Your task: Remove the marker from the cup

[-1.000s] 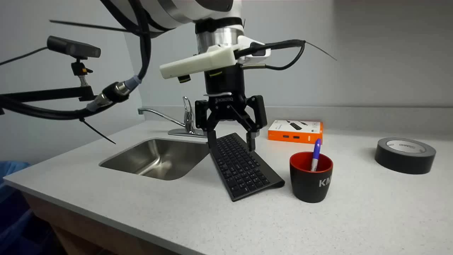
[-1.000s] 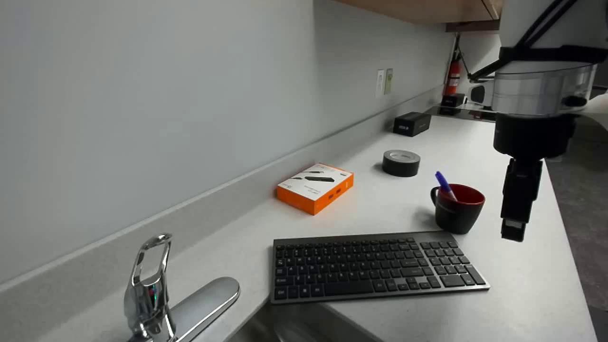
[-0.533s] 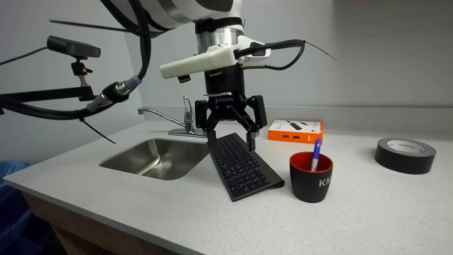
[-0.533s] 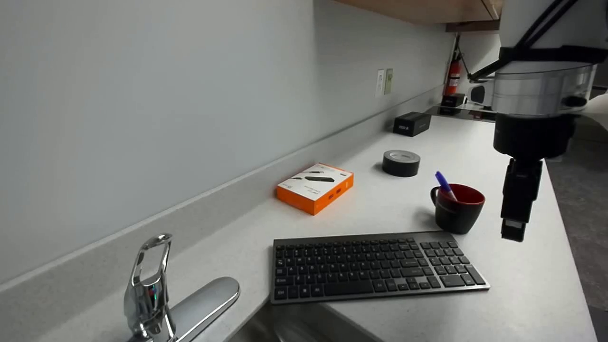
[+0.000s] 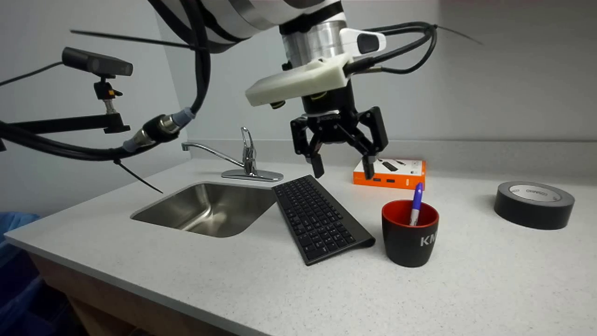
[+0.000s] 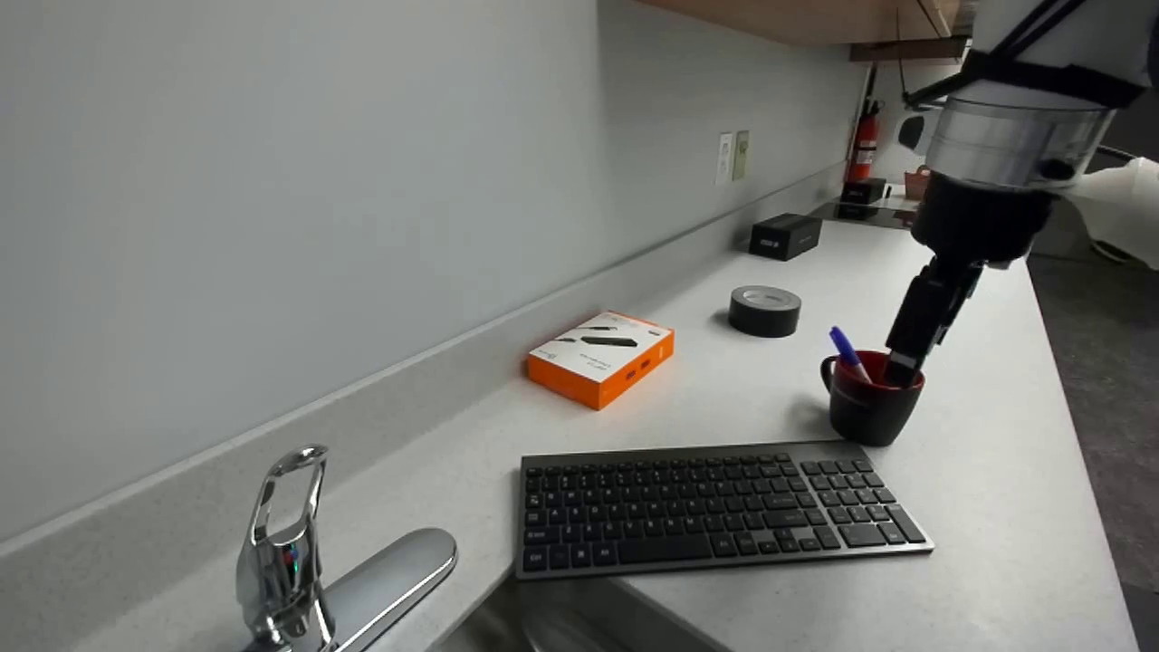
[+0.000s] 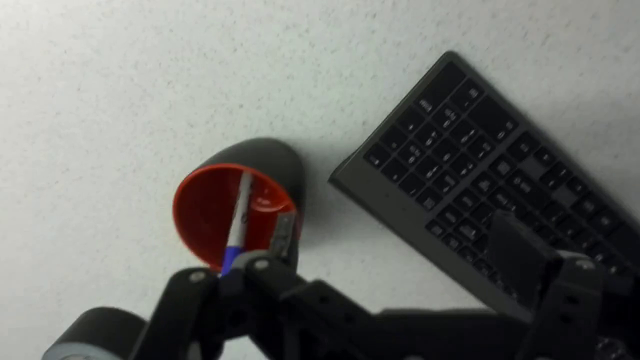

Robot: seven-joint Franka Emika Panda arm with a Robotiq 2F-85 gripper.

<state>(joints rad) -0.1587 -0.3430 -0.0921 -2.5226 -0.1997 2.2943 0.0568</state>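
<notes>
Nothing taken out yet
The gripper (image 5: 343,169) hangs in the air, spread apart, holding nothing; behind it in an exterior view, the marker (image 6: 847,350) leans inside the cup (image 6: 867,415); grabbing and lifting seem left to do; farther off sits a tape roll (image 6: 765,315).

"See the cup (image 5: 406,249)? Matt on the outside, glossy on the inside."
"On the marker (image 5: 416,204), smooth plastic by the look."
"And for metal?"
"Mirror-bright chrome on the faucet (image 5: 248,157), a softer satin in the sink (image 5: 217,212)."
"On the keyboard (image 5: 319,221), then, matt plastic."
"Smooth printed card on the box (image 5: 396,177); a low, dull sheen on the tape roll (image 5: 531,212)."
"On the counter (image 5: 242,280), smooth and stone-like."
</notes>
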